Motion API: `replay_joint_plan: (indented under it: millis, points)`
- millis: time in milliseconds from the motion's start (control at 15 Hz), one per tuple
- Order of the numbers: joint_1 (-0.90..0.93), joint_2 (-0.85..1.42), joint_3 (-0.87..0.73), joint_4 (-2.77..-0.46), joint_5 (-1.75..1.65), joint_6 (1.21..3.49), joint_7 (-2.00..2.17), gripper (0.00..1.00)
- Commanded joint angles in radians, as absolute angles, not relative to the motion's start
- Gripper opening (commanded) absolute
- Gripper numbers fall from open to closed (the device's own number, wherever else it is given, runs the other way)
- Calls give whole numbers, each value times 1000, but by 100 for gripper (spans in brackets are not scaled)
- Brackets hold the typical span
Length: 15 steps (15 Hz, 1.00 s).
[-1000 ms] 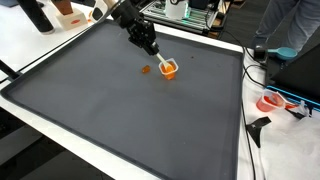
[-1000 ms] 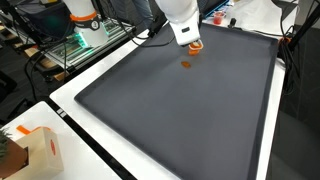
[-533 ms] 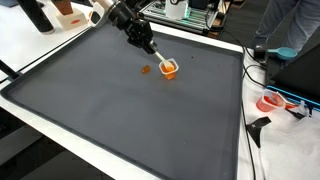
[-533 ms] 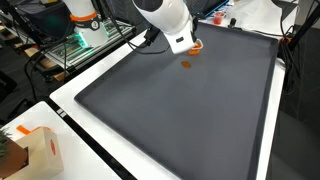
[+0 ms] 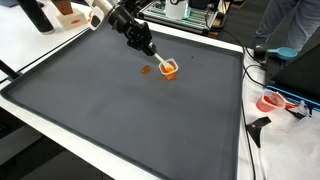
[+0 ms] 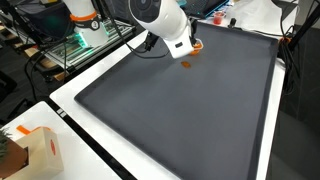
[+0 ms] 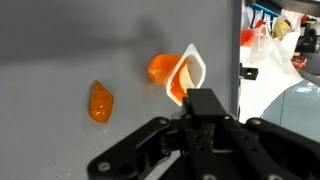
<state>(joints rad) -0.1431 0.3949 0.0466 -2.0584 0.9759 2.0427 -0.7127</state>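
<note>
You hold up a white spoon.
The spoon's tip is in the upright orange cup (image 5: 169, 68); the orange piece (image 5: 146, 70) lies beside it on the counter (image 5: 120, 120).

An orange cup (image 7: 163, 70) with a white rim stands upright; a small orange piece (image 7: 100, 101) lies near it, not touching.
</note>
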Motion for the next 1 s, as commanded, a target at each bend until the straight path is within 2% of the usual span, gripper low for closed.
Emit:
replay_joint_plan:
  millis: [0,933]
  points:
    - [-134,407,35,-2051,1013,2060,-745,3]
    - [-152,429,37,-2042,1062,2022,-902,3]
